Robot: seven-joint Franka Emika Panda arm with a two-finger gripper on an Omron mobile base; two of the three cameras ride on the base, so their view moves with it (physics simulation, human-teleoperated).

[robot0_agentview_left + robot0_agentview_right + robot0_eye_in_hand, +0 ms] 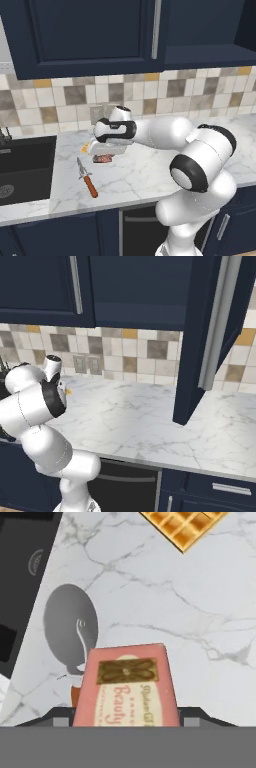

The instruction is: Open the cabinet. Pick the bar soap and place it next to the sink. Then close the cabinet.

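Observation:
My gripper (104, 152) hangs low over the marble counter (150, 172), shut on the bar soap (103, 159). In the hand view the soap (127, 687) shows a pinkish face with a brown label between the dark fingertips (57, 718). It sits just above or on the counter; I cannot tell which. The dark sink (25, 170) lies a short way to the left, and its basin (22, 567) shows at the upper left of the hand view. The narrow navy cabinet door (200, 341) stands swung open, its silver handle (217, 326) facing out.
An orange-handled pizza cutter lies on the counter between soap and sink. A flat orange ridged square (182, 527) lies just beyond the soap. The wider navy door (80, 30) is shut. The open door juts out over the right part of the counter.

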